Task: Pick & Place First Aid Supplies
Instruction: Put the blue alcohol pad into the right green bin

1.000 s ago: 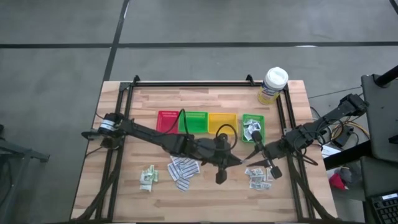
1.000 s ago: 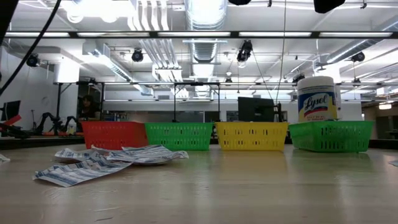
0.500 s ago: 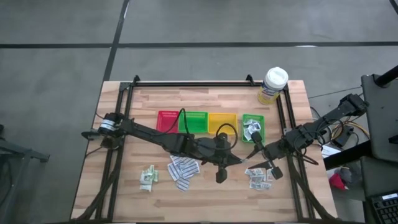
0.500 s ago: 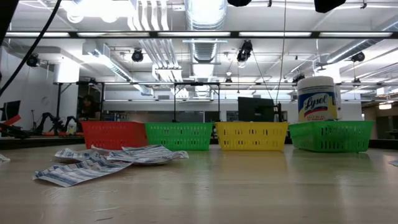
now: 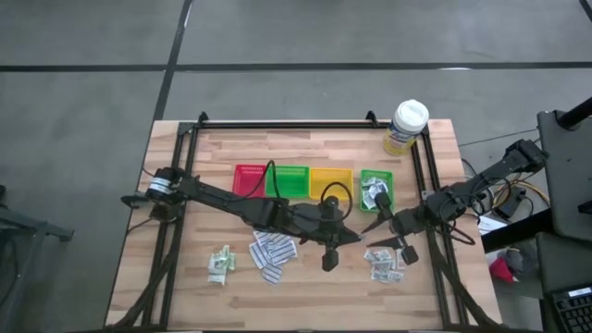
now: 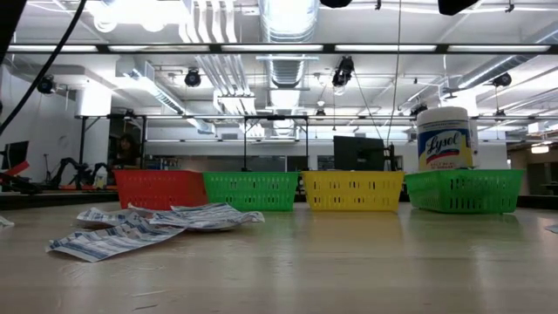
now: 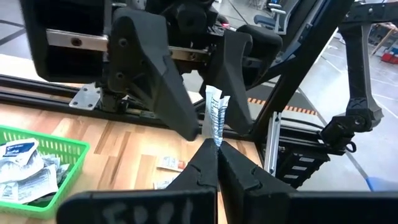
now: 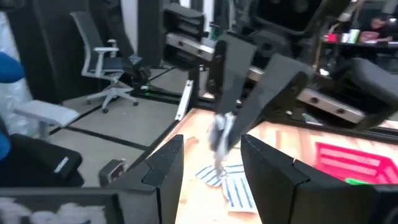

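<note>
My left gripper reaches to the table's middle right and is shut on one white-blue printed strip packet, held off the table. My right gripper faces it, open. Its two fingers stand on either side of the packet, apart from it. More strips lie in a pile near the front. Pale green sachets lie at the front left and small squares at the front right. Both grippers are out of the low view. My left gripper pinches the strip packet's near end between its two fingertips. The fingers come about level from the table's left. The rest of the packet sticks out past the fingertips, lifted clear of the table, and is also seen at the packet's middle.
Red, green and yellow trays stand in a row at mid-table. A smaller green tray to their right holds packets. A white-lidded tub stands at the far right corner. Black frame rails edge the table.
My right gripper's fingers have spread wider around the packet. My left gripper has kept still with the packet in it.
</note>
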You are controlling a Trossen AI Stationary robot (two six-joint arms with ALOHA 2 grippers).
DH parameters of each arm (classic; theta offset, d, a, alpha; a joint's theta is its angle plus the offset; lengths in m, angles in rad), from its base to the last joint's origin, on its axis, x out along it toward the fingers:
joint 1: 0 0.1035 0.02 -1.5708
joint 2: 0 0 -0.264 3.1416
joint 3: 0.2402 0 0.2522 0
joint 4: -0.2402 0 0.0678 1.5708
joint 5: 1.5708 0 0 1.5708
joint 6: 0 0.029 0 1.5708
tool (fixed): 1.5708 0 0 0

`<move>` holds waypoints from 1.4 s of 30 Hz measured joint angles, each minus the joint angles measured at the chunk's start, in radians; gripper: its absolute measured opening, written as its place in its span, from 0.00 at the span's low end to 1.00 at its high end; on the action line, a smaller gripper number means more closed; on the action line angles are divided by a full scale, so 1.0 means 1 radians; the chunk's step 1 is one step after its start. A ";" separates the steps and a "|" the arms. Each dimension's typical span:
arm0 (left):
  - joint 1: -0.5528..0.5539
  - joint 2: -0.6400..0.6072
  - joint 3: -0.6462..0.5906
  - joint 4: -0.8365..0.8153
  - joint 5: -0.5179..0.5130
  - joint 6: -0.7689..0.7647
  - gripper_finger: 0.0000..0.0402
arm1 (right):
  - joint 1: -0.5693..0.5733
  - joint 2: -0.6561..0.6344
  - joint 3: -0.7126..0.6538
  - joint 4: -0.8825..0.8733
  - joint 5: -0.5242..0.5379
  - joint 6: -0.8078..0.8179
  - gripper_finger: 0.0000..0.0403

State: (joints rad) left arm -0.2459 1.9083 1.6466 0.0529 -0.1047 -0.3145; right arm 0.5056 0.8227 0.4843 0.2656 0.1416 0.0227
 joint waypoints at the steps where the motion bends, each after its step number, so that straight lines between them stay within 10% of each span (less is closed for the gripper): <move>1: 0.000 0.000 0.000 0.000 0.000 0.000 0.00 | -0.001 0.000 0.000 0.001 0.009 0.000 0.38; 25: 0.000 0.004 0.000 0.015 0.010 0.003 0.01 | -0.001 0.029 0.000 -0.015 0.016 -0.018 0.03; 42: -0.001 0.002 0.000 -0.010 0.013 0.001 0.00 | 0.000 0.025 0.002 -0.052 -0.019 0.004 0.02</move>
State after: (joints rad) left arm -0.2466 1.9106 1.6466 0.0425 -0.0917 -0.3134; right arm 0.5060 0.8478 0.4858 0.2132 0.1226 0.0267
